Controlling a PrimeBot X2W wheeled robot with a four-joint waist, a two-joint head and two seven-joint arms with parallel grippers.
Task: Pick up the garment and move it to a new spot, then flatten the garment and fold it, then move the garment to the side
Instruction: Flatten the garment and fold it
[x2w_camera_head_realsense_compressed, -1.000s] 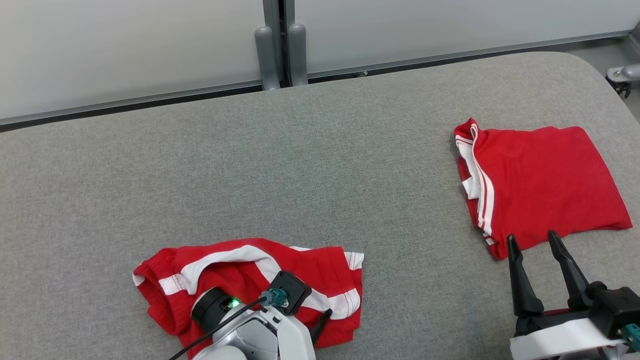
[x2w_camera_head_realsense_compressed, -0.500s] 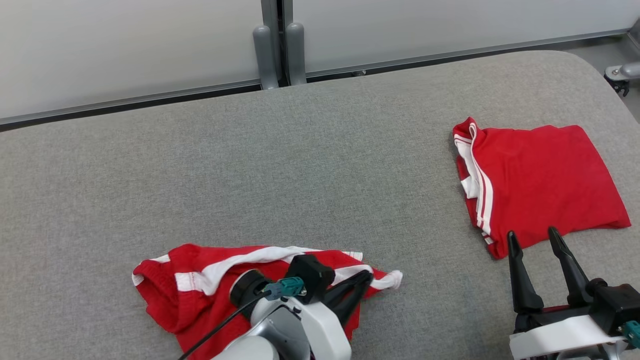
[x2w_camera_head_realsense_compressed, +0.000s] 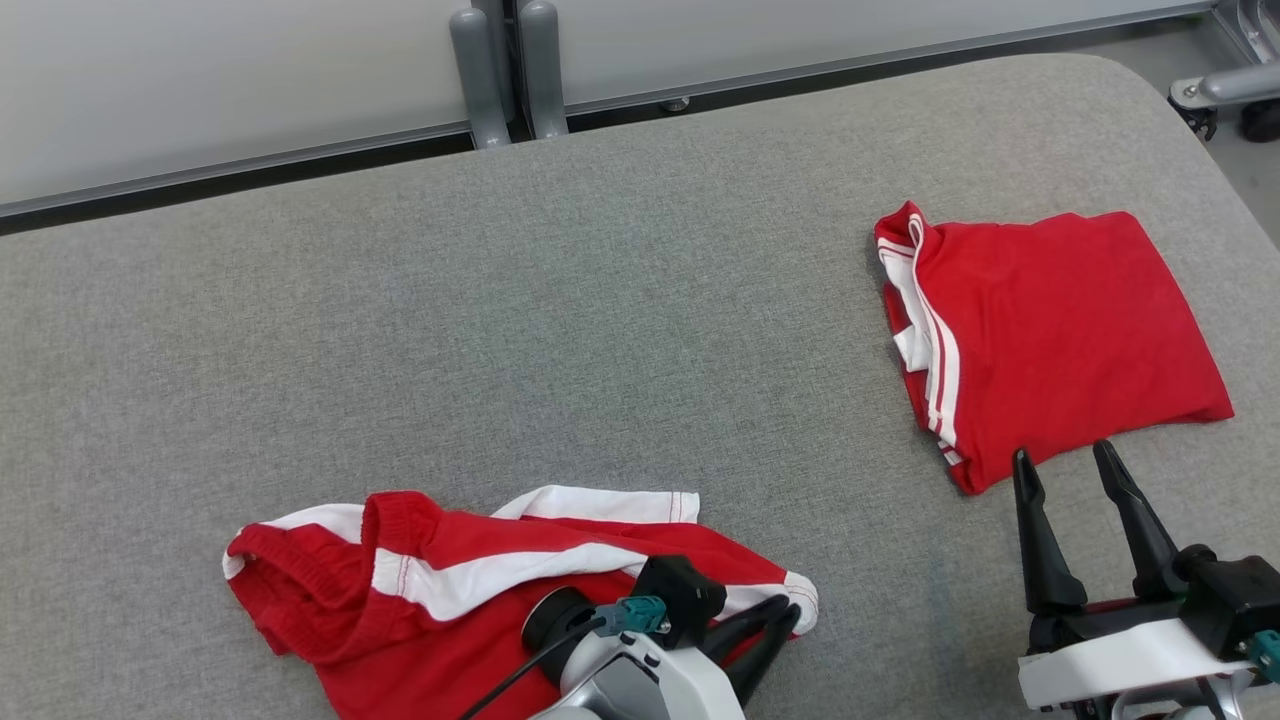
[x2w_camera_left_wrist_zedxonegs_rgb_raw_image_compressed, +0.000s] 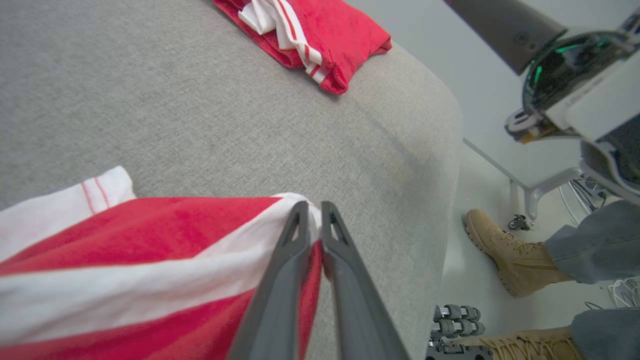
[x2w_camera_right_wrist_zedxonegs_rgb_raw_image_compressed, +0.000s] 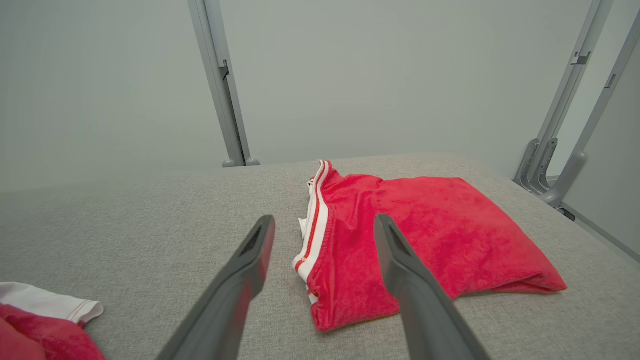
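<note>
A crumpled red garment with white stripes lies at the near left of the grey padded table. My left gripper is shut on its right white-hemmed corner, and the cloth stretches out behind it. The left wrist view shows the left gripper with both fingers pressed together over that garment at the hem. My right gripper stands open and holds nothing, just short of the near edge of a second, folded red garment. In the right wrist view the right gripper points at that folded garment.
Two grey posts and a wall rail run behind the table's far edge. The table's rounded right end drops to the floor, where a person's boots and trouser legs stand. A caster frame sits at the far right.
My left gripper has shut on the garment's corner and drawn it rightwards, stretching the cloth out. The head camera has shifted, so the whole picture sits differently. The right gripper stays open.
</note>
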